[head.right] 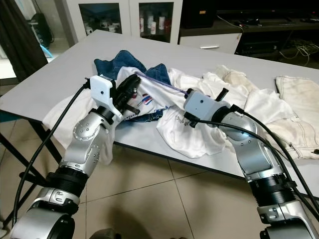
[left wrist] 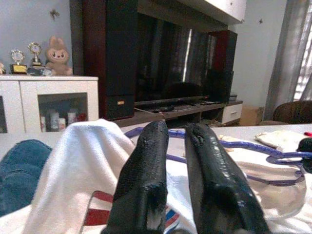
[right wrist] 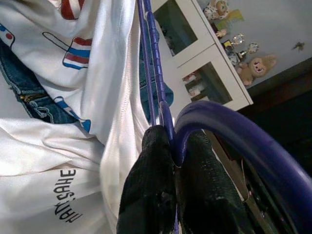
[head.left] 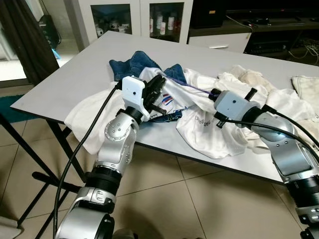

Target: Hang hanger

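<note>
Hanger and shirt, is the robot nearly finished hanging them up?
Not nearly. Done: the right gripper has pinched the purple hanger. In hand: the hanger is held up beside the white shirt, with the left gripper at the cloth. Left: hanging it somewhere; no rail is visible.

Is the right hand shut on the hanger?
Yes: the right hand pinches the purple hanger between its fingers.

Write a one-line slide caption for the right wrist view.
Right gripper shut on purple hanger above white shirt.
</note>
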### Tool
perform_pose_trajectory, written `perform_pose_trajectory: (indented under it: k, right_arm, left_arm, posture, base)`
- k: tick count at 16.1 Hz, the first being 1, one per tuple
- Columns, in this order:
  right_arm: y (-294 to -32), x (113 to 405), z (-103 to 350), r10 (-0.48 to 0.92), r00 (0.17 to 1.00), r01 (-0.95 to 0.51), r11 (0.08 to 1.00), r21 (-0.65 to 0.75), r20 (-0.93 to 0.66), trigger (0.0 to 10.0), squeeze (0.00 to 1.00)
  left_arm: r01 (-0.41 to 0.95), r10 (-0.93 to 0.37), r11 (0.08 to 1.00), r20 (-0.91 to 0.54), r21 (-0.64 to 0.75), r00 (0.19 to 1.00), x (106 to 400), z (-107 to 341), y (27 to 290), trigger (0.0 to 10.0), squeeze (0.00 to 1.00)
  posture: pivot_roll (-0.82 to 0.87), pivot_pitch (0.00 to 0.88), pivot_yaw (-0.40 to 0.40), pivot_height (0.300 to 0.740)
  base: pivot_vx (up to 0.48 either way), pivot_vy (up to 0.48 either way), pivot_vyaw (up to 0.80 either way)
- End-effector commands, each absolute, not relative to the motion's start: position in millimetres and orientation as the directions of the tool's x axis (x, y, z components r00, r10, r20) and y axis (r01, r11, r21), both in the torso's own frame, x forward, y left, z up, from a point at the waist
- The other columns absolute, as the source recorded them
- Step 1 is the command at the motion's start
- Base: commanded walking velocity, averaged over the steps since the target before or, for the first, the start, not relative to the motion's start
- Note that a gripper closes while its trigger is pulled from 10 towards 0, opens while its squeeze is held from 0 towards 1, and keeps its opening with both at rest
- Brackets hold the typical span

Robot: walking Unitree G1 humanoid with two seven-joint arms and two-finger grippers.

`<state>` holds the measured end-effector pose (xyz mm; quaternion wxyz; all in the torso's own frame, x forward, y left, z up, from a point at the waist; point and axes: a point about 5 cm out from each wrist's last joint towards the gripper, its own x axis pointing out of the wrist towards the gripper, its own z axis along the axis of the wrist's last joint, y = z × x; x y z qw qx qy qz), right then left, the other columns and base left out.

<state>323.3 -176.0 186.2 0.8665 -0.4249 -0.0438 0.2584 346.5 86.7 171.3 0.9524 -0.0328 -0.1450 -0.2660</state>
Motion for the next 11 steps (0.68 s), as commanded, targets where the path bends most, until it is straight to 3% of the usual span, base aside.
perform_pose_trajectory:
  k: [1,2,3,6,7,9,10,11]
  right_arm:
    - [-177,321,194,0.494,0.861,-0.404,0.521,-0.752,-0.12,0.0,0.0]
    - [-174,319,197,0.508,0.855,-0.408,0.528,-0.745,-0.108,0.0,0.0]
    - [-172,317,199,0.517,0.85,-0.412,0.534,-0.738,-0.1,0.0,0.0]
    - [-170,315,204,0.526,0.846,-0.411,0.547,-0.729,-0.083,0.0,0.0]
    - [-171,315,204,0.523,0.849,-0.408,0.55,-0.729,-0.081,0.0,0.0]
    - [-170,314,207,0.525,0.848,-0.406,0.555,-0.726,-0.073,0.0,0.0]
    - [-167,312,207,0.542,0.837,-0.422,0.547,-0.723,-0.078,0.0,0.0]
    - [-167,311,207,0.547,0.833,-0.427,0.544,-0.723,-0.08,0.0,0.0]
  left_arm:
    - [0.513,-0.487,0.858,0.297,-0.011,0.821,347,174,87,10.0,1.0]
    - [0.496,-0.469,0.868,0.277,-0.035,0.839,350,171,88,10.0,1.0]
    - [0.483,-0.457,0.874,0.265,-0.042,0.849,352,170,89,10.0,0.0]
    - [0.398,-0.368,0.915,0.263,-0.071,0.892,357,170,98,10.0,0.0]
    - [0.391,-0.361,0.918,0.27,-0.064,0.893,357,171,98,10.0,1.0]
    - [0.377,-0.352,0.925,0.259,-0.052,0.899,356,168,98,10.0,1.0]
    - [0.369,-0.346,0.928,0.247,-0.054,0.905,358,167,99,10.0,0.0]
    - [0.368,-0.345,0.928,0.246,-0.054,0.906,358,167,100,10.0,0.0]
  posture:
    - [0.13,0.0,0.009,0.74]
    - [0.13,0.0,0.009,0.74]
    - [0.13,0.0,0.01,0.74]
    - [0.13,0.0,0.01,0.74]
    - [0.13,0.0,0.009,0.74]
    - [0.13,0.0,0.009,0.74]
    - [0.13,0.0,0.009,0.74]
    - [0.13,0.0,0.006,0.74]
  base:
    - [0.0,0.0,0.0]
    - [0.0,0.0,0.0]
    - [0.0,0.0,0.0]
    - [0.0,0.0,0.0]
    - [0.0,0.0,0.0]
    - [0.0,0.0,0.0]
    - [0.0,0.0,0.0]
    - [0.0,0.0,0.0]
